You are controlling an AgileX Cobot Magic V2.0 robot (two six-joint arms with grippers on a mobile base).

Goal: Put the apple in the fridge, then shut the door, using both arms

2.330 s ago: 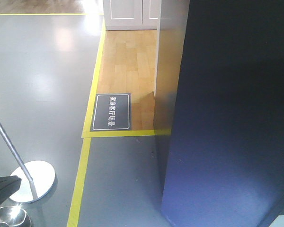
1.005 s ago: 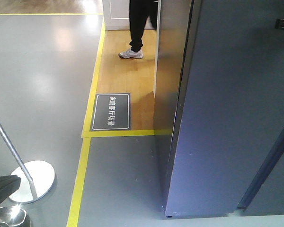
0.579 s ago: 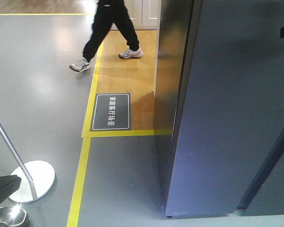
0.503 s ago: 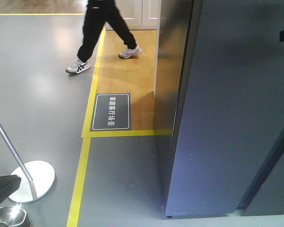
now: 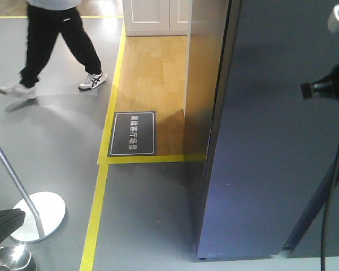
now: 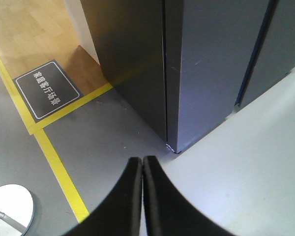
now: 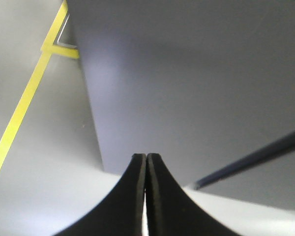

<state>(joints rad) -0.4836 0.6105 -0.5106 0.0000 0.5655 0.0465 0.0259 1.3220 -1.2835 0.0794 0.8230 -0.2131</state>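
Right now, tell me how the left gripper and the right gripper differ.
The left gripper hangs over grey floor short of the fridge's bottom corner; the right gripper points straight at its dark grey door. The left wrist view takes in the floor sign; the right shows mostly the fridge. Both are black, shut and empty.

Dark grey fridge (image 5: 282, 141), yellow floor tape (image 5: 96, 214), black sign (image 5: 133, 133) with white lettering, black tools (image 6: 141, 169)
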